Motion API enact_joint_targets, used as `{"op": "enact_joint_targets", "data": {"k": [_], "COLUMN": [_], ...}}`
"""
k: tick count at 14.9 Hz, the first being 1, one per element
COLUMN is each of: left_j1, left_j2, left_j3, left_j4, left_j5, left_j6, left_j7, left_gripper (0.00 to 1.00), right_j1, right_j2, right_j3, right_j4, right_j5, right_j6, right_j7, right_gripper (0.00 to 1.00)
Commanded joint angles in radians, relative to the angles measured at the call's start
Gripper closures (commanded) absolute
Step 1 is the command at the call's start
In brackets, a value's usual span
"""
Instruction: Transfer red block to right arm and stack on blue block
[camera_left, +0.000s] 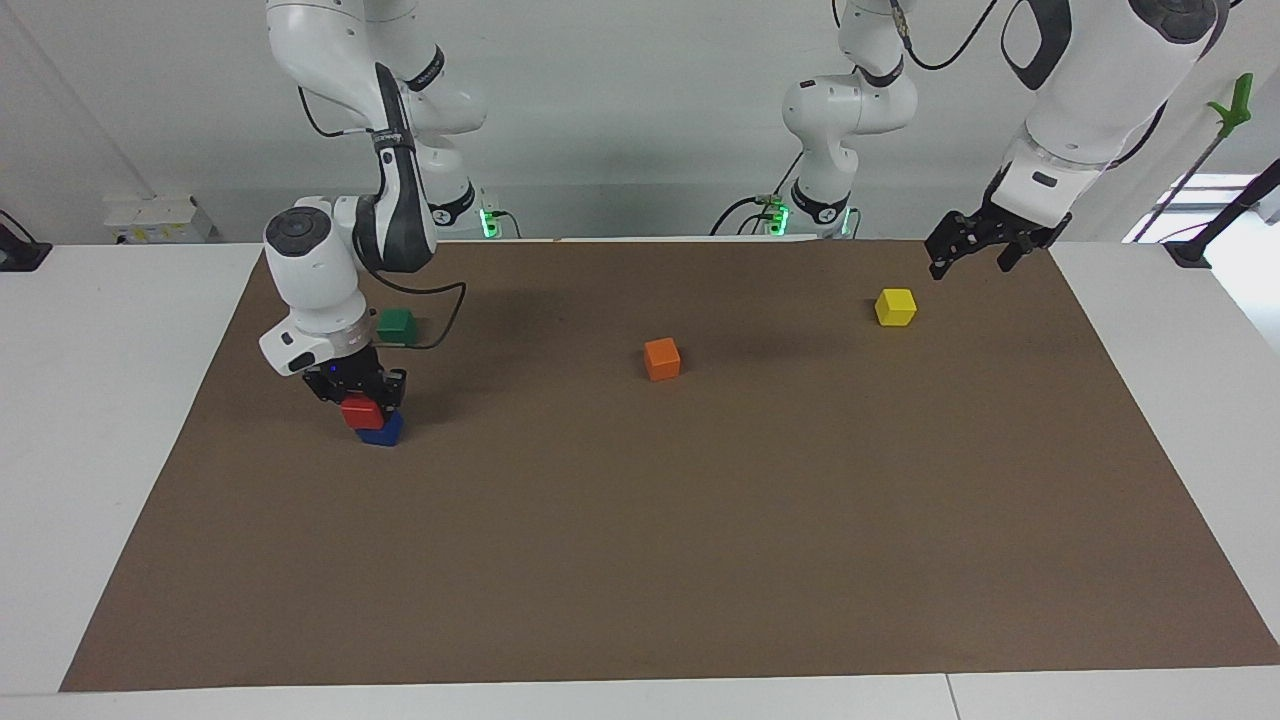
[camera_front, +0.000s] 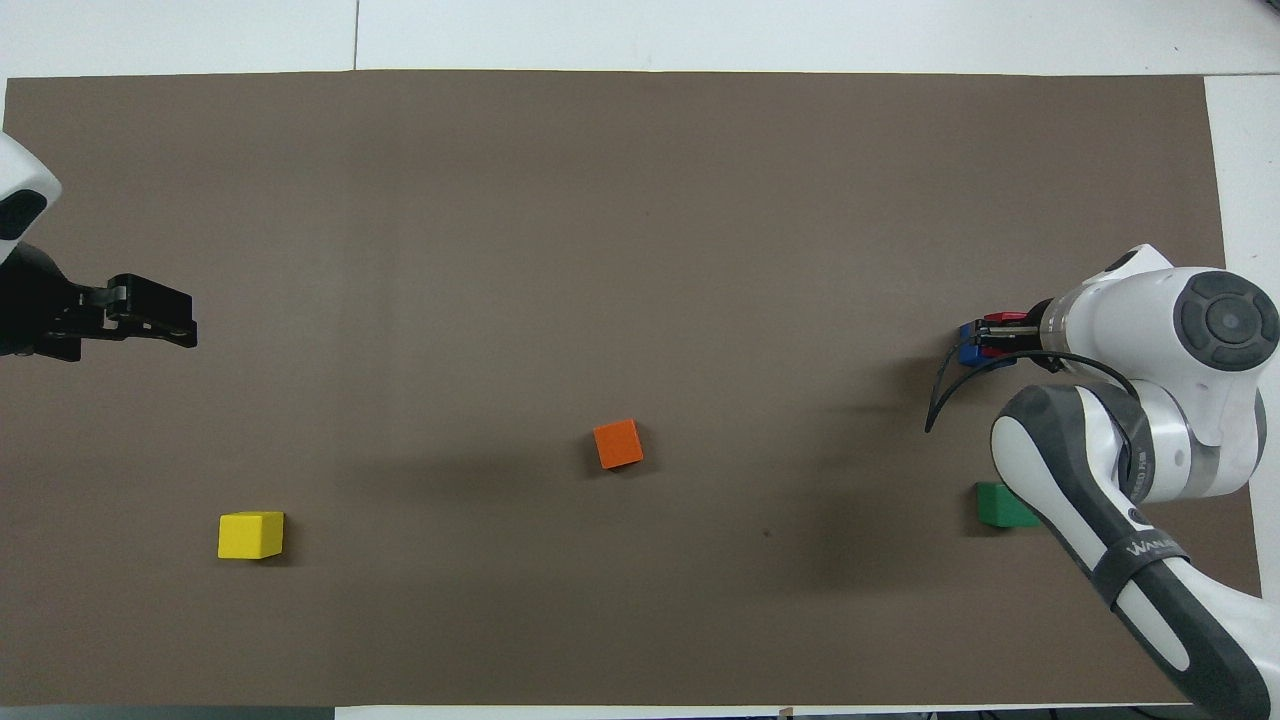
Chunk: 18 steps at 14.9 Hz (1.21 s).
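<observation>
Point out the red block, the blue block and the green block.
red block (camera_left: 361, 411), facing view, front face.
blue block (camera_left: 384, 432), facing view, visible lower corner.
green block (camera_left: 396, 324), facing view, front face.

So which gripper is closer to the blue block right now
Right. The right gripper is directly over the blue block, shut on the red block. The left gripper waits open above the left arm's end, near the yellow block.

White wall (camera_left: 620, 120), white table (camera_left: 100, 400) w/ brown mat (camera_left: 700, 520).
</observation>
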Motion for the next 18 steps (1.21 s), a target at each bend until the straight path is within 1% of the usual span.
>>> {"op": "enact_joint_targets", "data": {"k": [1, 6, 7, 10, 18], "left_j1": [-0.016, -0.018, -0.019, -0.019, -0.004], "left_j2": [-0.019, -0.021, -0.022, -0.022, -0.022], "left_j3": [0.009, 0.009, 0.009, 0.010, 0.012], "left_j4": [-0.026, -0.032, -0.032, -0.032, -0.032], "left_j5": [0.018, 0.018, 0.018, 0.018, 0.018], "left_j6": [0.067, 0.070, 0.068, 0.062, 0.055], "left_j7": [0.007, 0.009, 0.009, 0.004, 0.001], "left_gripper": [0.00, 0.00, 0.00, 0.00, 0.00], "right_j1": [-0.031, -0.051, -0.051, -0.049, -0.040], "right_j2": [-0.005, -0.005, -0.007, -0.005, -0.007], "right_j3": [0.011, 0.011, 0.011, 0.011, 0.010], "right_j4": [-0.012, -0.012, -0.010, -0.005, -0.010], "right_j5": [-0.018, -0.006, 0.012, 0.138, 0.149], "right_j6": [0.025, 0.017, 0.013, 0.010, 0.008], "right_j7": [0.026, -0.002, -0.016, -0.123, -0.131], "right_gripper": [1.00, 1.00, 1.00, 1.00, 1.00]}}
